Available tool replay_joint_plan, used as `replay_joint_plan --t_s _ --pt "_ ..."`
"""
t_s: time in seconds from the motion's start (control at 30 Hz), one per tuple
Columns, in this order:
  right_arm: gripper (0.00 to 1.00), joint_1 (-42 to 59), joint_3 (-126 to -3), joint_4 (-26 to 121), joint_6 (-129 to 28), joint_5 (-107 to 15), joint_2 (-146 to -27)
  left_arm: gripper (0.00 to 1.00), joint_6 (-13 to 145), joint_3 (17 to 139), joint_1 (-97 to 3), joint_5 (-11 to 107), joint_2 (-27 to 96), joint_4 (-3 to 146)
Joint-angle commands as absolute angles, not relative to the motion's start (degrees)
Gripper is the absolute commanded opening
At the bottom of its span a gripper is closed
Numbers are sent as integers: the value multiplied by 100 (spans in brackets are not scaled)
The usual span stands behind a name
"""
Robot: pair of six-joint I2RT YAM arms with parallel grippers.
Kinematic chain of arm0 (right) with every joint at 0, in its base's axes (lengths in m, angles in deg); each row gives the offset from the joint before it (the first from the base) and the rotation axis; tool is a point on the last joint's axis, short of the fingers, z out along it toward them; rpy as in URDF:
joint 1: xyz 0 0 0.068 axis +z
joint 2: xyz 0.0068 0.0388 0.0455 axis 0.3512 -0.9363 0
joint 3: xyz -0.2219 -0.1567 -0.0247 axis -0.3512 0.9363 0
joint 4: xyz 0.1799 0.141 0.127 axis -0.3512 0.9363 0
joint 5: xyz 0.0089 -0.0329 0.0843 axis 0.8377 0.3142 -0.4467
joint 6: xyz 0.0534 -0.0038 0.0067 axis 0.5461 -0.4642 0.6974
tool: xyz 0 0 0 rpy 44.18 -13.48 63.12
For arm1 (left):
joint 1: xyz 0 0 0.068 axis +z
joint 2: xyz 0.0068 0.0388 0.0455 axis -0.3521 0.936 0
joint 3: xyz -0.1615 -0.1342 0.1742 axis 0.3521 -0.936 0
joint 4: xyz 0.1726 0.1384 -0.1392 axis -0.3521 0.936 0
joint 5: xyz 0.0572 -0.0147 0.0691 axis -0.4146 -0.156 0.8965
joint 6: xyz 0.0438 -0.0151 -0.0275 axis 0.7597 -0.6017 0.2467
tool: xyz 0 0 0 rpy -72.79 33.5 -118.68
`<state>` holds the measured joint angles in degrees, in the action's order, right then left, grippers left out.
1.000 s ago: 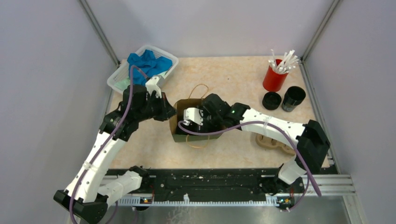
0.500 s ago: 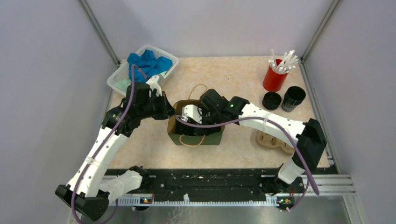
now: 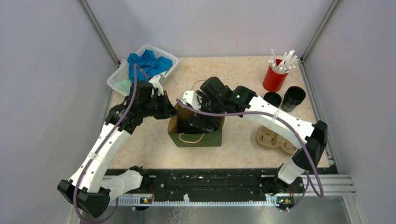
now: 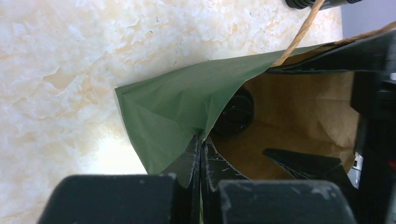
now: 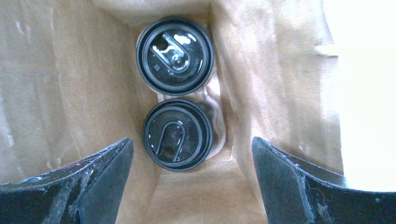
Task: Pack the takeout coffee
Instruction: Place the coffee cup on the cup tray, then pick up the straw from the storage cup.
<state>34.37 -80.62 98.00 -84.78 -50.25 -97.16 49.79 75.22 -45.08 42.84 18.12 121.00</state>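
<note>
A green paper bag (image 3: pixel 196 136) with a brown inside stands open mid-table. Two black lidded coffee cups (image 5: pixel 175 55) (image 5: pixel 177 134) stand side by side on its floor. One of them shows in the left wrist view (image 4: pixel 236 112). My left gripper (image 3: pixel 170 111) is shut on the bag's left rim (image 4: pixel 187 107), fingertips pinched together (image 4: pixel 201 140). My right gripper (image 3: pixel 201 117) is open and empty over the bag's mouth (image 5: pixel 191 142), looking straight down at the cups. Two more black cups (image 3: pixel 272 100) (image 3: pixel 293 98) stand at the right.
A red cup of white sticks (image 3: pixel 275 74) stands at the back right. A tan pulp carrier (image 3: pixel 273 140) lies under the right arm. A white basket (image 3: pixel 116 80) with blue cloth sits at the back left. The bag's rope handle (image 4: pixel 301 32) loops over its rim.
My right gripper has drawn up and back out of the bag. The bag has shifted slightly and stands more upright. My left gripper keeps its hold on the rim.
</note>
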Motion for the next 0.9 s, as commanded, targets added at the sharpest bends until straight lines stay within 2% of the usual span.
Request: replay_joint_plan --t_s 0.0,0.37,0.53,0.57,0.73,0.87 --pt "96 3437 -8752 10096 -7916 -4775 -9402 0 4842 7806 -4520 4403 1912 12158" --pt "96 3437 -10090 9915 -6737 -4248 -8761 7 4868 8037 -4521 4406 2102 12379" --pt "99 3086 -9956 9218 -6274 -2390 -8301 22 4930 8140 -4522 4569 2119 12505" --pt "99 2826 -9818 9092 -6140 -2243 -8226 28 4959 8173 -4522 4611 2130 12531" --pt "99 941 -9397 8715 -5041 -2182 -8304 51 5221 8446 -4522 4677 2230 12608" --pt "95 -401 -9325 8538 -4437 -2644 -8935 65 5559 8812 -4522 4663 2272 12785"
